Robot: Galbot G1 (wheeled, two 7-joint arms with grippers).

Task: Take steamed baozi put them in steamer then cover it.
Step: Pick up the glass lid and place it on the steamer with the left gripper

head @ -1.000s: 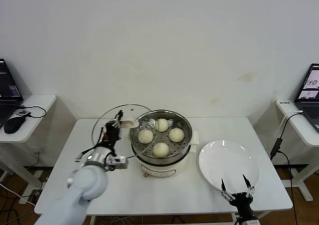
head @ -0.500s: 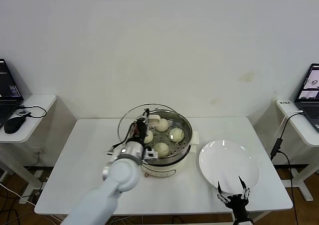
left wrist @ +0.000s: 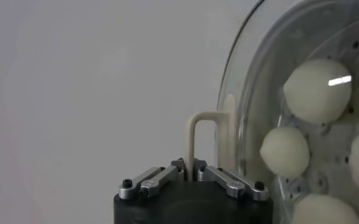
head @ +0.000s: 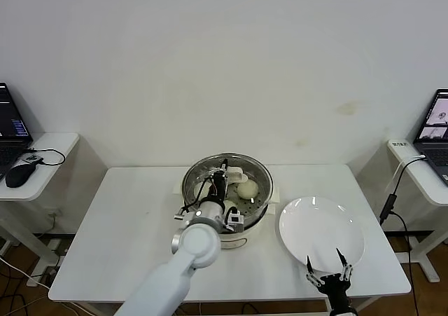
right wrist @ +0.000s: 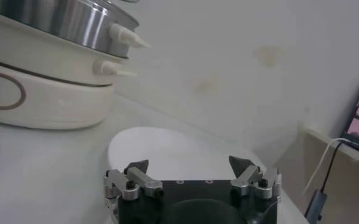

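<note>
I am holding the cover (head: pixel 227 181) over the steamer (head: pixel 259 214) with my left end effector (left wrist: pixel 190 165), its fingers pinching the cream handle (left wrist: pixel 208 139) at the cover's centre. In the left wrist view the glass is standing in front of the perforated basket, and the baozi (left wrist: pixel 317 90) are showing through it inside the steamer. From the head view the cover is sitting roughly centred above the steel rim, with my left arm reaching in from the front; I cannot tell whether it is resting on the rim. My right end effector (head: pixel 325 268) is waiting at the counter's (head: pixel 126 218) near edge, its fingers spread wide, just beside the white plate (head: pixel 320 228).
</note>
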